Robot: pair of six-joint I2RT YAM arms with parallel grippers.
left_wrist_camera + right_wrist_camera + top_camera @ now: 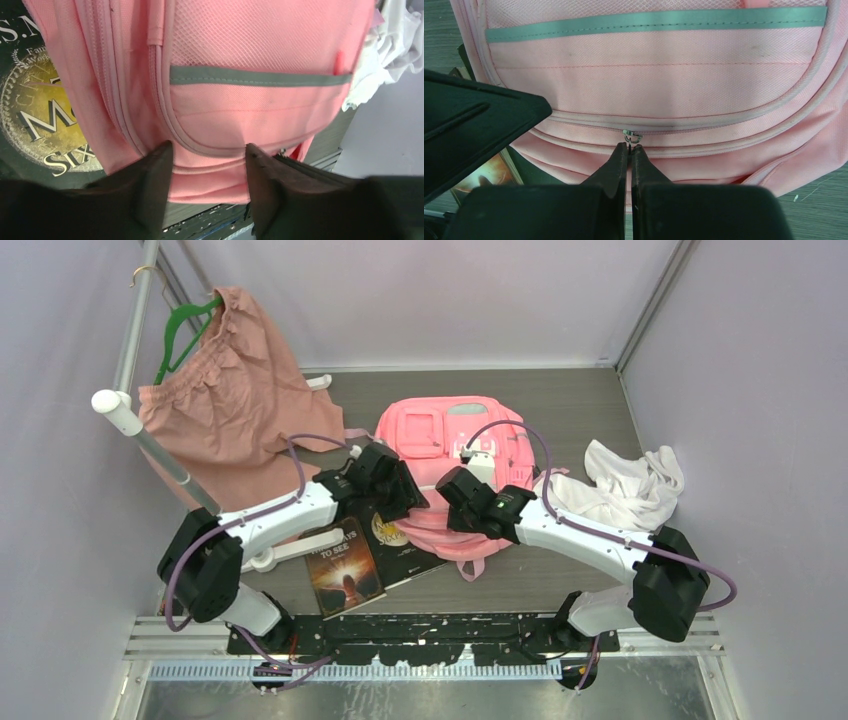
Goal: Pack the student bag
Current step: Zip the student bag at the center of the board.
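Right wrist view: R claw [629,150] is pinched together on the small metal zip pull [631,135] of the bright pink fabric backpack [450,430], prob. to drag the zip open so packing can start. Backpack lies flat mid-way across the grey wood-look counter [580,400], toward its far edge, near end overlapping a dark book w/ gold medallion [45,115]. L claw [208,146] has fingers apart, astride the backpack's near end, likely to pin the fabric vs. the pull.

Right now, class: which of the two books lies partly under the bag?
The black book with the gold medallion, tucked under the bag; the brown book lies clear.
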